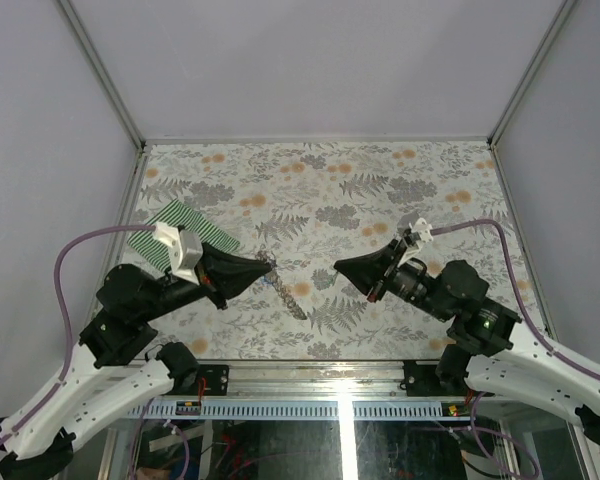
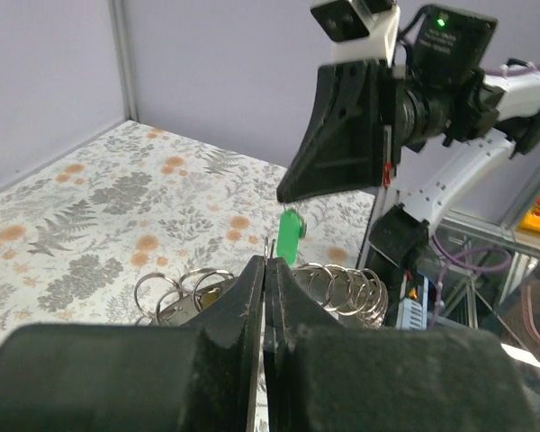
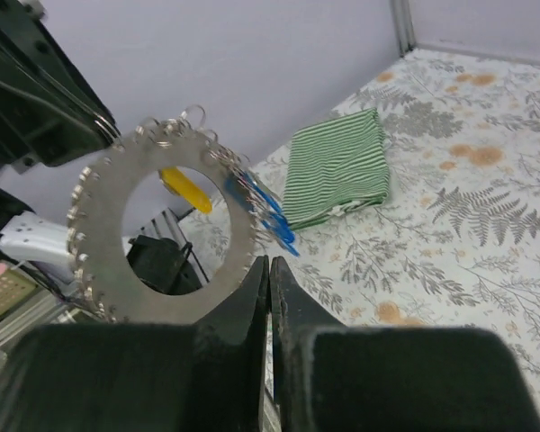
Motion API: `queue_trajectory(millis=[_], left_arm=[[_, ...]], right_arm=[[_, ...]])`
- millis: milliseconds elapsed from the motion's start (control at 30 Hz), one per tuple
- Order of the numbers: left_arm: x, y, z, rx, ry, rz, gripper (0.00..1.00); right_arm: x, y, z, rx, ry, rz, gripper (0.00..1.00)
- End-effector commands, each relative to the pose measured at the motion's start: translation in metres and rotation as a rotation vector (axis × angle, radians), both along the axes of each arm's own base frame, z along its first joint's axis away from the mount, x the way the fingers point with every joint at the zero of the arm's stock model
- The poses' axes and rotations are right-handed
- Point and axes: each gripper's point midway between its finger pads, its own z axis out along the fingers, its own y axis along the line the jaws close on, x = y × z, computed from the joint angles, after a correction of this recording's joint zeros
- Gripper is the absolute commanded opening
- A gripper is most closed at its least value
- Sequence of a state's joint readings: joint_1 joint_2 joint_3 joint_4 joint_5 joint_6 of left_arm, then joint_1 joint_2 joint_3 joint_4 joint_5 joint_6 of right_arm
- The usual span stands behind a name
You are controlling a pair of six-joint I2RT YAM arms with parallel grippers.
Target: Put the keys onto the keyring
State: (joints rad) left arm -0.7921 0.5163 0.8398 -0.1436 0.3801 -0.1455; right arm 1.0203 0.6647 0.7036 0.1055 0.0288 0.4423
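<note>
Left claw clenching on keyring rim, holding it raised above desk. Yellow key and blue keys already hanging on keyring's small rings. Right claw clenched too, seemingly gripping green key, which is dangling from tip just beside keyring. Task looking partway through: green key not yet threaded on; red key not showing anywhere.
</note>
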Motion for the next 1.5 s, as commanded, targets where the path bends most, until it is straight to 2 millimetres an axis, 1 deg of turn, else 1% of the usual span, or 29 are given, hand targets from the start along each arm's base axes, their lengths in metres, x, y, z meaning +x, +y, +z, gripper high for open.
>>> queue_trajectory(millis=[0, 33, 67, 167, 233, 333, 433, 500, 533, 633, 733, 867, 933, 1033, 1167, 1267, 1333, 1467], left_arm=[[-0.024, 0.007, -0.001, -0.095, -0.142, -0.073, 0.0], [-0.026, 0.011, -0.003, -0.113, -0.161, -0.062, 0.0], [-0.026, 0.013, -0.006, -0.112, -0.167, -0.053, 0.0], [-0.028, 0.015, -0.014, -0.063, -0.178, -0.057, 0.0], [-0.026, 0.014, -0.019, -0.043, -0.187, -0.05, 0.0], [-0.02, 0.01, -0.022, -0.019, -0.191, -0.047, 0.0], [-0.013, -0.001, -0.03, 0.026, -0.209, -0.068, 0.0], [-0.008, -0.008, -0.034, 0.047, -0.22, -0.075, 0.0], [-0.004, -0.012, -0.035, 0.059, -0.223, -0.077, 0.0], [0.007, -0.018, -0.036, 0.095, -0.257, -0.065, 0.0], [0.017, -0.022, -0.031, 0.123, -0.303, -0.04, 0.0], [0.026, -0.023, -0.028, 0.148, -0.349, -0.012, 0.0], [0.03, -0.022, -0.029, 0.158, -0.357, 0.007, 0.0], [0.035, -0.017, -0.033, 0.166, -0.363, 0.043, 0.0], [0.041, -0.008, -0.032, 0.167, -0.369, 0.09, 0.0], [0.044, -0.003, -0.029, 0.149, -0.351, 0.104, 0.0], [0.048, 0.001, -0.028, 0.134, -0.327, 0.116, 0.0], [0.049, 0.004, -0.027, 0.104, -0.316, 0.128, 0.0]], right_arm=[[-0.021, 0.002, 0.001, 0.107, -0.045, 0.102, 0.0], [-0.023, 0.001, -0.001, 0.129, -0.039, 0.104, 0.0], [-0.026, 0.0, 0.001, 0.151, -0.038, 0.113, 0.0], [-0.031, -0.004, 0.007, 0.189, -0.05, 0.128, 0.0], [-0.032, -0.004, 0.008, 0.186, -0.063, 0.134, 0.0], [-0.034, 0.0, 0.013, 0.174, -0.114, 0.161, 0.0], [-0.03, 0.003, 0.025, 0.175, -0.182, 0.148, 0.0], [-0.027, 0.007, 0.032, 0.172, -0.228, 0.146, 0.0], [-0.026, 0.009, 0.04, 0.176, -0.253, 0.152, 0.0], [-0.026, 0.025, 0.049, 0.16, -0.298, 0.199, 0.0], [-0.029, 0.038, 0.059, 0.145, -0.347, 0.252, 0.0], [-0.027, 0.047, 0.07, 0.127, -0.427, 0.271, 0.0], [-0.024, 0.052, 0.071, 0.1, -0.458, 0.274, 0.0], [-0.021, 0.057, 0.067, 0.05, -0.49, 0.281, 0.0], [-0.015, 0.061, 0.059, 0.006, -0.515, 0.277, 0.0], [-0.016, 0.064, 0.056, 0.022, -0.525, 0.283, 0.0], [-0.02, 0.065, 0.053, 0.042, -0.534, 0.301, 0.0], [-0.02, 0.064, 0.05, 0.08, -0.55, 0.291, 0.0]])
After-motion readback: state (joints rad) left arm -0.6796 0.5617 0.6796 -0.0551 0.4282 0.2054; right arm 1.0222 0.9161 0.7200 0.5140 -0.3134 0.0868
